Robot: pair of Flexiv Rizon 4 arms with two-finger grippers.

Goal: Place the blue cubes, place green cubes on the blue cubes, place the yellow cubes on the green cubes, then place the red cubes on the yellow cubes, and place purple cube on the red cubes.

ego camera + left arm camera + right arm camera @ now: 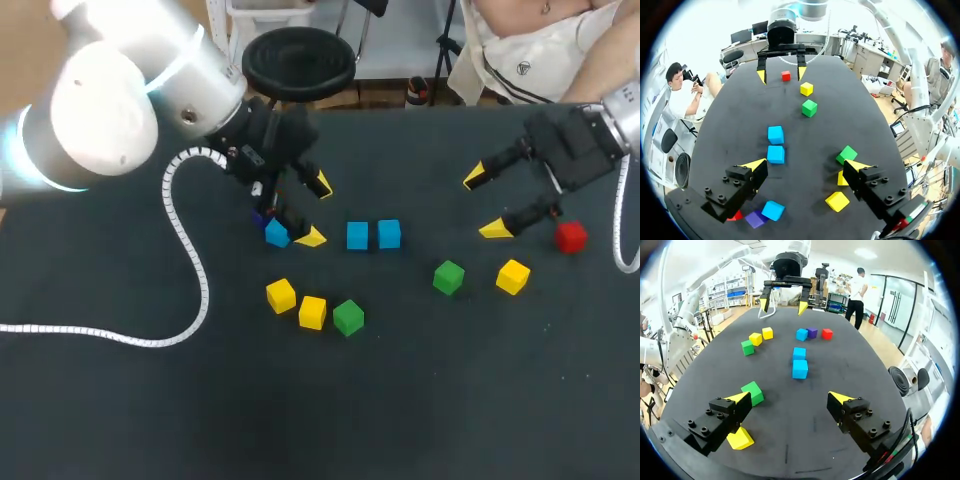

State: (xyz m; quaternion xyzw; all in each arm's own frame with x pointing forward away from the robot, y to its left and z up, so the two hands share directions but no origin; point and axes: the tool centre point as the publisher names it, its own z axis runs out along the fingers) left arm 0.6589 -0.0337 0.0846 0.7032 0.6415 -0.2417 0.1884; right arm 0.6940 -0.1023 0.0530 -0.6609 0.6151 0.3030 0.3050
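Both arms' jaws stand spread, and the blue cube (277, 235) under the left, likely light and rigid, suits pinching across opposite flat faces.

Left gripper (317, 211) hangs wide open over the table's (450, 400) far left half; right gripper (484, 204), equally spread, over its far right.

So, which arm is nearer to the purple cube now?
Left. The jaws of the left arm stand right beside the purple cube, which lies next to a blue cube. The right arm is far across the table, its jaws by a red cube.
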